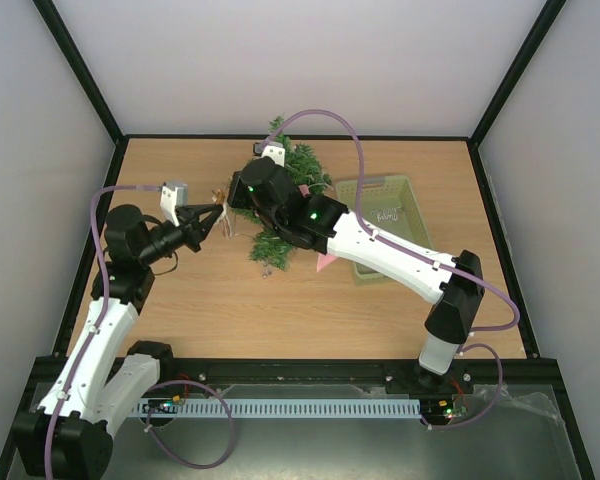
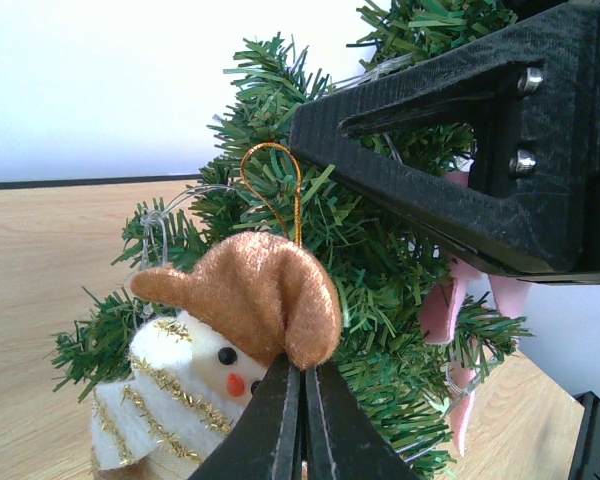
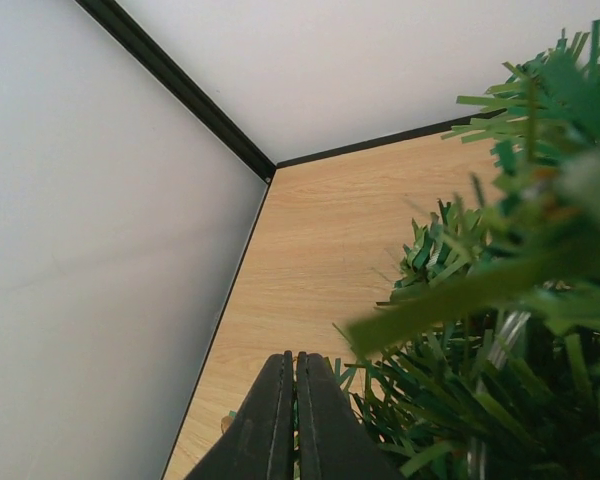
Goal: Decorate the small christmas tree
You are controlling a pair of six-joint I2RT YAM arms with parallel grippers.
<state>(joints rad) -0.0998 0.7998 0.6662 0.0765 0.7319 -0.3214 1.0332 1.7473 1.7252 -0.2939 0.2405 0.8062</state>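
Observation:
The small christmas tree (image 1: 292, 200) stands at the back middle of the table, its dark green needles filling the left wrist view (image 2: 380, 290). My left gripper (image 1: 220, 222) is shut on the brown hat of a plush snowman ornament (image 2: 230, 320), white with gold tinsel, held against the tree's left side. The ornament's gold loop (image 2: 272, 185) stands up in front of the branches. My right gripper (image 1: 236, 190) reaches over the tree's left side with its fingers pressed together (image 3: 295, 360). Needles lie beside the fingers. Its black body (image 2: 480, 170) hangs just above the snowman.
A pale green basket (image 1: 405, 195) sits right of the tree, partly under the right arm. A pink ornament (image 2: 450, 310) hangs among the branches, and a pink piece (image 1: 325, 262) shows at the tree's near side. Black frame posts and grey walls enclose the table.

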